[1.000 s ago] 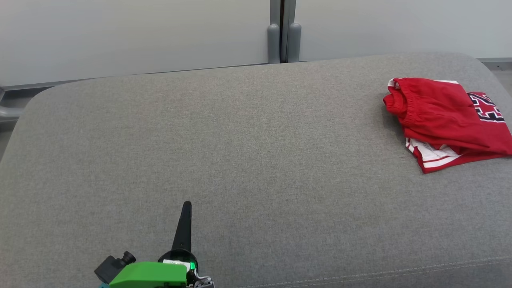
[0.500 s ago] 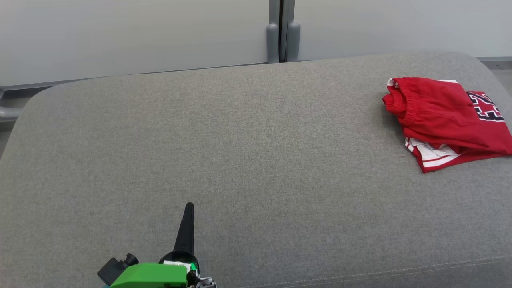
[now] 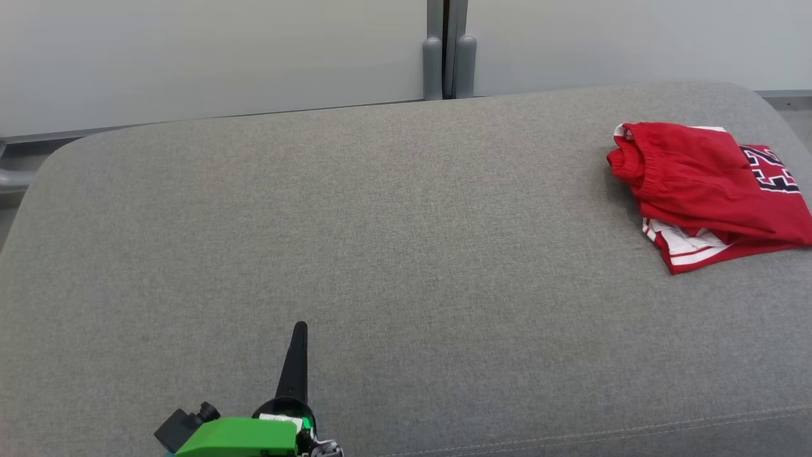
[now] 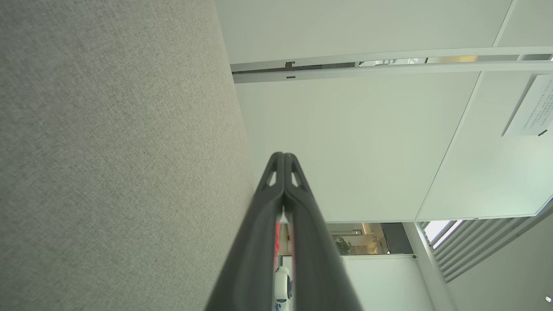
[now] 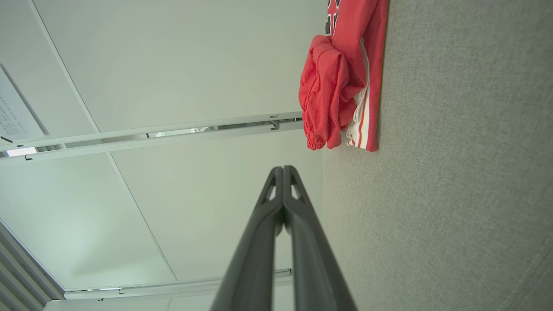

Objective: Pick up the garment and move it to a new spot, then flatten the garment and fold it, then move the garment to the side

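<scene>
The red garment (image 3: 704, 190) lies folded in a compact stack, white-striped edges and a dark printed numeral showing, near the far right edge of the grey cushion (image 3: 380, 222). The left tool (image 3: 298, 329) sits low at the near left, well apart from the garment, its 2 fingers pressed together and holding nothing. The right tool (image 5: 283, 169) is likewise closed tight and empty, apart from the garment. Pale wall panels (image 3: 190, 57) stand behind the cushion.

Grey cushion (image 3: 380, 241) lies open; folded garment (image 3: 704, 190) occupies its right edge
</scene>
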`<state>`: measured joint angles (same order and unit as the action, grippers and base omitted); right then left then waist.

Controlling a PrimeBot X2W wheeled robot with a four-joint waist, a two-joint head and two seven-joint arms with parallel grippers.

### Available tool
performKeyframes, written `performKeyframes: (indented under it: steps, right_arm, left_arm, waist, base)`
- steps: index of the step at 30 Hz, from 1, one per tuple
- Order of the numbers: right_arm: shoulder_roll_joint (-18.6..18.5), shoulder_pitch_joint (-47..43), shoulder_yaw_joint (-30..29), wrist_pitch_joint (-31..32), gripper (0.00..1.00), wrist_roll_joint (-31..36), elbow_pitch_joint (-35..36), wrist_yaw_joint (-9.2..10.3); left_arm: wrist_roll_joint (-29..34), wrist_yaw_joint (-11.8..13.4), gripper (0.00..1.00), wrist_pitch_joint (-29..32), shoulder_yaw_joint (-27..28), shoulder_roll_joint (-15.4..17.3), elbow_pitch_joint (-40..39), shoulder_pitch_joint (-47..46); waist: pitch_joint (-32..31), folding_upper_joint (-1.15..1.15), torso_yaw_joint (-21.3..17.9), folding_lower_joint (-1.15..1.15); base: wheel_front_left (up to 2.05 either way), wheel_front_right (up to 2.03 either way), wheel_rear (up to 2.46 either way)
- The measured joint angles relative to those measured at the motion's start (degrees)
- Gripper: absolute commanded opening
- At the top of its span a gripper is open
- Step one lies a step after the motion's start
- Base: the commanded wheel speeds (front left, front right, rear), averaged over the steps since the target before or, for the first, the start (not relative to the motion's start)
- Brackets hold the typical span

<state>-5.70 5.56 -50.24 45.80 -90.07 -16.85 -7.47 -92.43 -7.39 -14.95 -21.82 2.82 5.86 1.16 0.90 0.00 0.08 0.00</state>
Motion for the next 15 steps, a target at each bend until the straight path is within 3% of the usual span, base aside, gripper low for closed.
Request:
performKeyframes:
  steps: [15]
  right_arm:
    - [0.0, 0.0, 0.0, 0.0, 0.00, 0.0, 0.0, 0.00]
  left_arm:
    - [0.0, 0.0, 0.00, 0.0, 0.0, 0.0, 0.0, 0.0]
  waist:
    - [0.0, 0.00, 0.0, 0.00]
  base:
    - [0.00, 0.00, 0.00]
